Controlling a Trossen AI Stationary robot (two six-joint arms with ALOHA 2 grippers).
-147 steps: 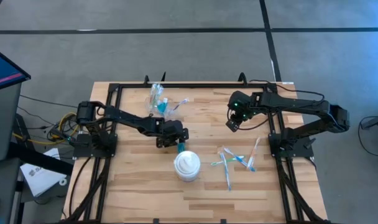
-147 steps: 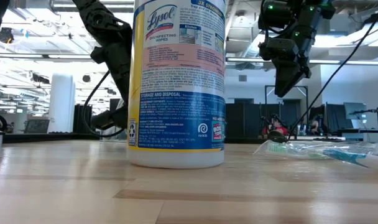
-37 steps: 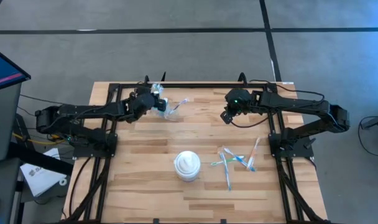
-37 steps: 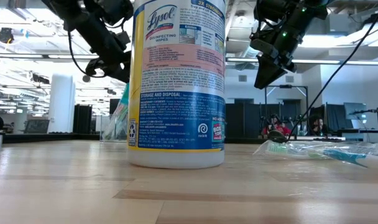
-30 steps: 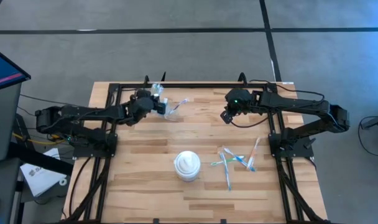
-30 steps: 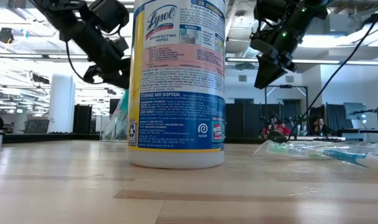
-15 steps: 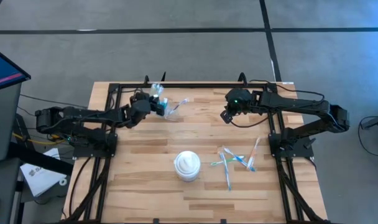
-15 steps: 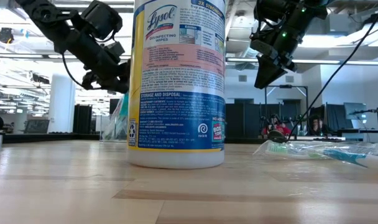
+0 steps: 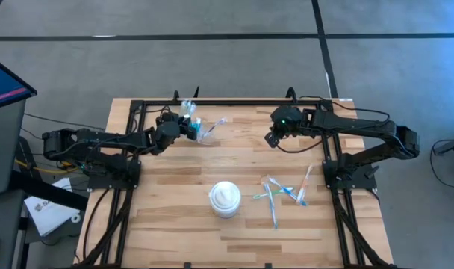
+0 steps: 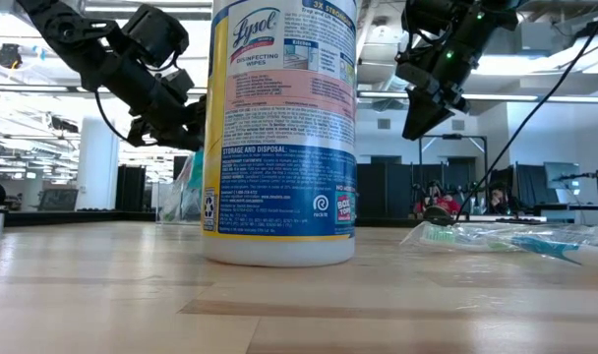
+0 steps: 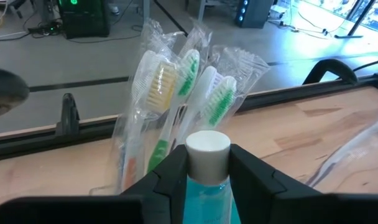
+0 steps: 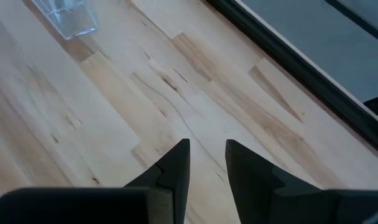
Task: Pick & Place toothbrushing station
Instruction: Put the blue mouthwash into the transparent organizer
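The left gripper (image 11: 209,163) pinched a white-capped blue tube (image 11: 207,168) beside the cup (image 9: 188,119) of wrapped toothbrushes at eleven o'clock. The right gripper (image 12: 206,155) hung narrow and empty (waiting). Loose toothbrushes (image 9: 281,194) at four o'clock were left to place.

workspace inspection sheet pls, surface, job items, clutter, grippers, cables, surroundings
surface: wooden table inside a black frame.
job's things: wrapped toothbrushes upright in a cup at the far edge; loose toothbrushes lying front right.
clutter: wipes tub near the front centre.
grippers: left gripper closed on a white-capped tube; right gripper empty, jaws apart above bare wood.
cables: bundle left of the table.
surroundings: grey floor; open room beyond.
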